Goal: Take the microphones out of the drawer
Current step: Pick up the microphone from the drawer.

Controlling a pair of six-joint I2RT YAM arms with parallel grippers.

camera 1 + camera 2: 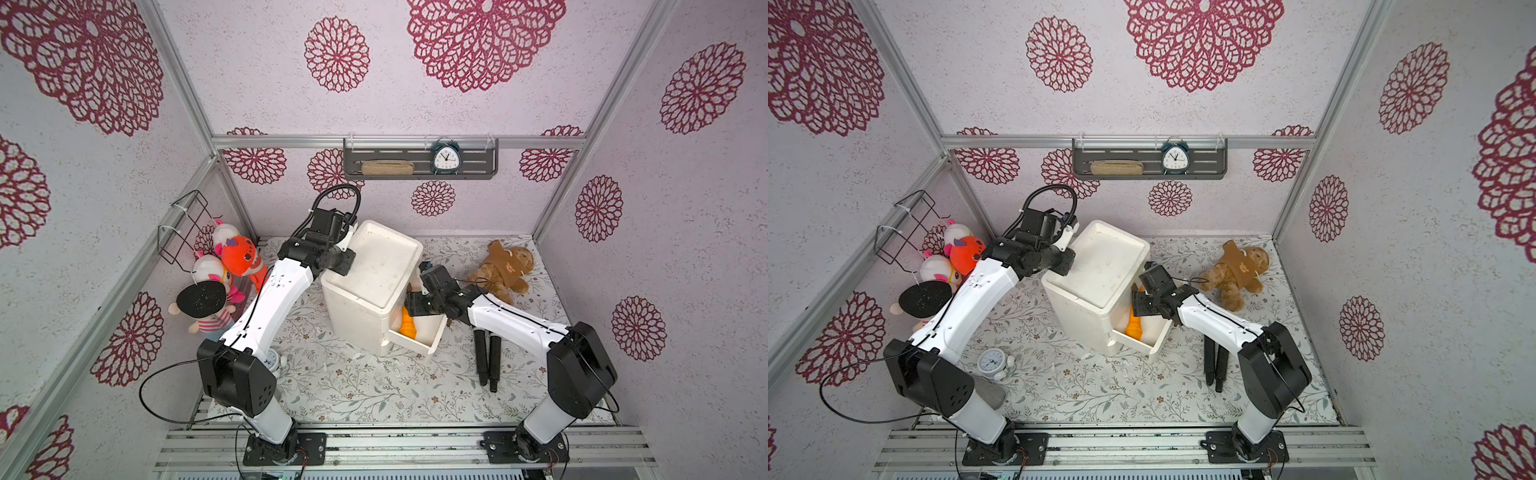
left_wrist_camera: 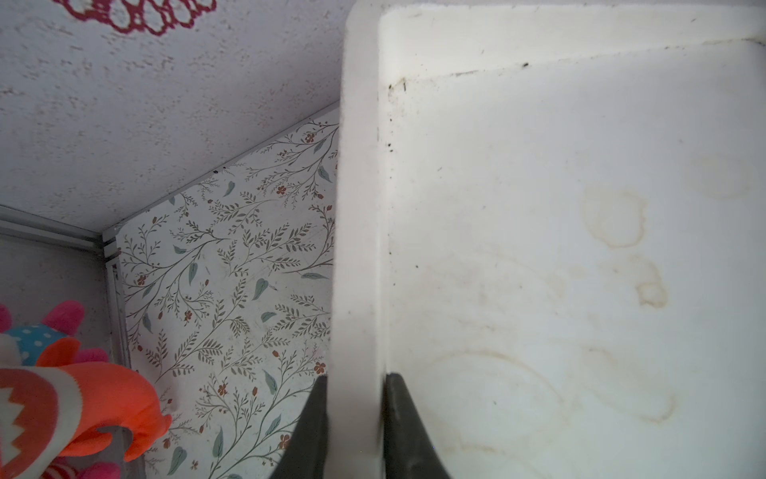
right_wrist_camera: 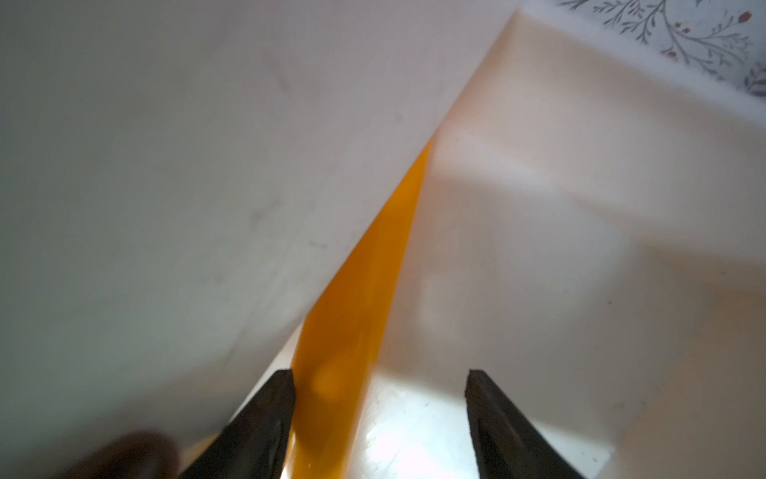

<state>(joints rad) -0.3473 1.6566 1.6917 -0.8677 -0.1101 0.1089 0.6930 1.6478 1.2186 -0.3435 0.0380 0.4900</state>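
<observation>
Plush toys (image 1: 239, 257) are piled at the table's (image 1: 353, 395) left edge. The left gripper (image 2: 356, 377) is clenched on the raised left rim of the white cabinet (image 1: 382, 266) at mid-table. The cabinet's drawer (image 1: 411, 342) stands pulled out toward the right. The orange microphone (image 1: 407, 326) lies inside it, partly under the cabinet's front. The right gripper (image 3: 381, 373) reaches into the drawer with its jaws apart, the microphone's handle between them and just beside one finger. A teddy bear (image 1: 503, 266) lies near the back right corner.
</observation>
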